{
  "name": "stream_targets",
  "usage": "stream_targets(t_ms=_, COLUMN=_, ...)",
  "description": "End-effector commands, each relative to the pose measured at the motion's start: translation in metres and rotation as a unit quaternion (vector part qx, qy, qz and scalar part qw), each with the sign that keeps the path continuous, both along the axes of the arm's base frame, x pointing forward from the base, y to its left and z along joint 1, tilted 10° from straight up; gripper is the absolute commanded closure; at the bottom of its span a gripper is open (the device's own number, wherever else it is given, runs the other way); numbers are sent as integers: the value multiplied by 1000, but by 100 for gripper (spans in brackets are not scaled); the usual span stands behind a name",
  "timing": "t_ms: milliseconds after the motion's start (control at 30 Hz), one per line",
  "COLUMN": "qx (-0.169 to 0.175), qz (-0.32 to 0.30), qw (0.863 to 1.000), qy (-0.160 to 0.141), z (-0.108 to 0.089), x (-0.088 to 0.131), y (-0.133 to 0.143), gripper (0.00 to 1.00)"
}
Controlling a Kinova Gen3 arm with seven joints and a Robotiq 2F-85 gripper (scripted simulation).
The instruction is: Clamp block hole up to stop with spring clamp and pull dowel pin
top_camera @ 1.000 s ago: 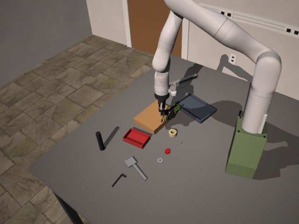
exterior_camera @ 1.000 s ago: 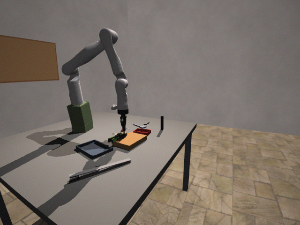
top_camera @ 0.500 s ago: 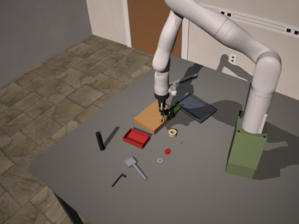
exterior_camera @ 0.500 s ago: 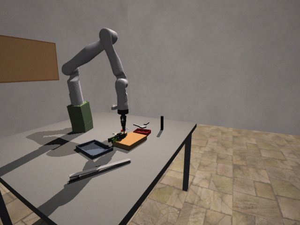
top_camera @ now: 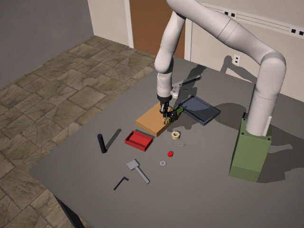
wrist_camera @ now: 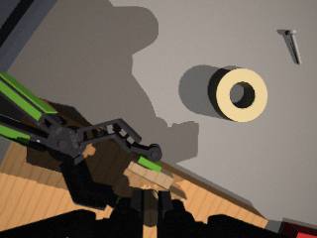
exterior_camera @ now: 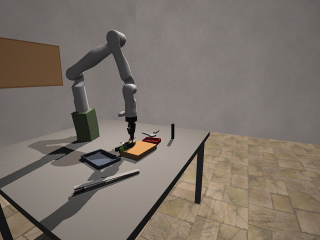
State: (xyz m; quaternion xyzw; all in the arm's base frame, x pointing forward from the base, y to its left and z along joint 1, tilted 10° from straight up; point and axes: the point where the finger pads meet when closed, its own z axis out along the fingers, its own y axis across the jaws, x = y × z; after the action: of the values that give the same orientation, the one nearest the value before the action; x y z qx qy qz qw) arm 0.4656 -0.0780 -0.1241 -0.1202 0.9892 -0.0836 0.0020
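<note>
"Green and black, at the left of the wrist view, is the spring clamp (top_camera: 180,109) (exterior_camera: 120,149) (wrist_camera: 64,141). Does it hold the block?"

"Its nose reaches the small wooden block (top_camera: 163,122) (wrist_camera: 149,175), which is near the edge of the bench board (top_camera: 149,120) (exterior_camera: 139,150) (wrist_camera: 30,198). I judge it is clamped, but I cannot tell if the block touches the stop, or if something loose is between."

"And next, toward the middle?"

"There is the dowel pin (wrist_camera: 150,214), directly under the gripper (top_camera: 165,116) (exterior_camera: 132,139) (wrist_camera: 150,206). The fingers are pinching it. Its long axis seems to stand upright, in line with the gripper, so the pull should go straight up, perhaps with a small twist. A sideways pull could make it jam, or shift the block."

"Is it already out of the hole?"

"This I cannot tell; the fingers cover it."

"What lies farther right?"

"First the pale roll (top_camera: 175,137) (wrist_camera: 261,94), then the screw (top_camera: 182,145) (wrist_camera: 294,47) and a corner of the red tray (top_camera: 135,146) (exterior_camera: 152,142) (wrist_camera: 299,233). The tray walls could stop the pin from rolling."
</note>
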Motion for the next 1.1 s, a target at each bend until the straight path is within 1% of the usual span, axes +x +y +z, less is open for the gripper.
stream_targets(t_ms=0, qx=0, qz=-21, qw=1000, qy=-5, z=1, x=2, y=1, gripper=90)
stream_targets(t_ms=367, qx=2, qz=-92, qw=996, qy=-17, z=1, x=2, y=1, gripper=90)
stream_targets(t_ms=467, qx=3, qz=-99, qw=995, qy=-18, z=1, x=2, y=1, gripper=90)
stream_targets(t_ms=933, qx=5, qz=-187, qw=982, qy=-33, z=2, x=2, y=1, gripper=90)
stream_targets(t_ms=1067, qx=5, qz=-199, qw=979, qy=-35, z=2, x=1, y=1, gripper=90)
